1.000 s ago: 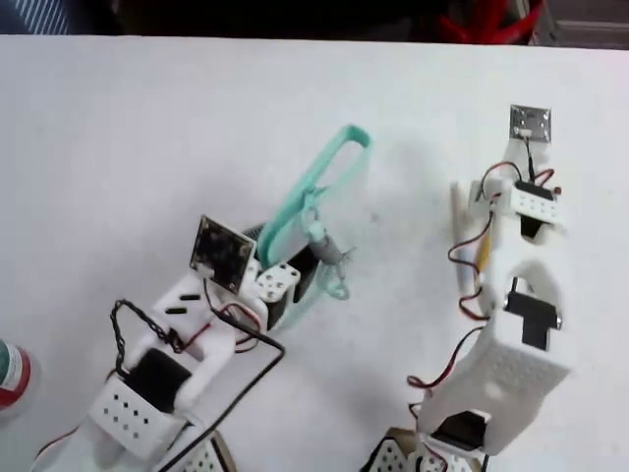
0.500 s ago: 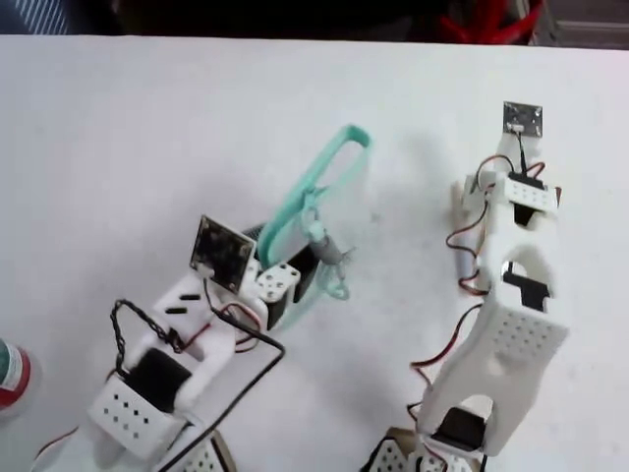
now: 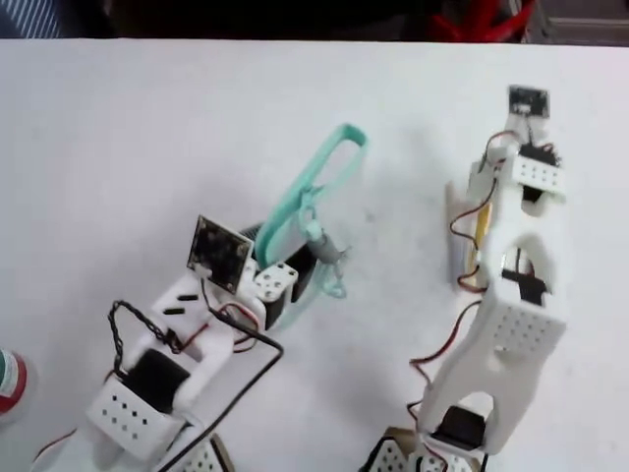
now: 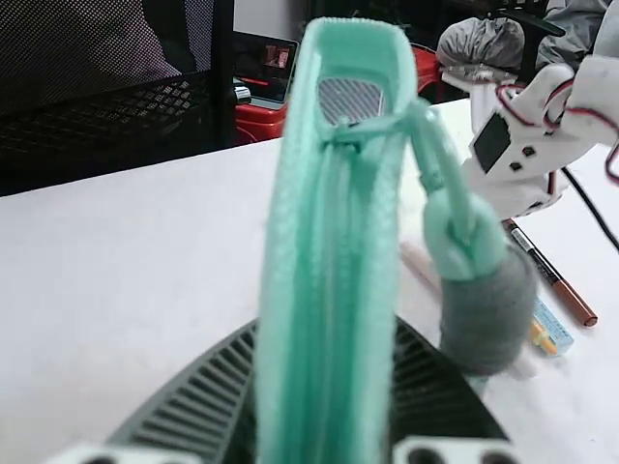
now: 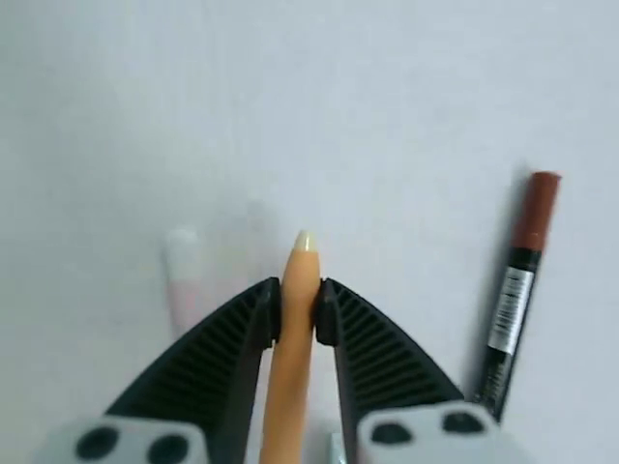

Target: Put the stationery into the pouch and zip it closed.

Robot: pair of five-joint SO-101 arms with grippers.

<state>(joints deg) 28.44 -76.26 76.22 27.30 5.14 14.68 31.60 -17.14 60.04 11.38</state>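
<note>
Mint pouch (image 4: 329,290) is gripped in left jaws, right jaws clamp a tan stick (image 5: 293,319), pen (image 5: 513,290) label unreadable.

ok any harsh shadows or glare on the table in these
High view: the table is evenly lit, no glare, just a faint soft shadow beside the pouch. Left wrist view: bright table against a dark room behind. Right wrist view: the brown pen casts a soft shadow on its left.

You have open worktop (image 3: 147,128) left of the upright pouch (image 3: 311,187), and more between it and the right hand (image 5: 298,290), which pinches a pencil (image 5: 293,338). A brown pen (image 5: 517,280) and a pale stick (image 5: 182,275) flank that hand. The left hand (image 4: 324,396) blocks the pouch's near end.
</note>
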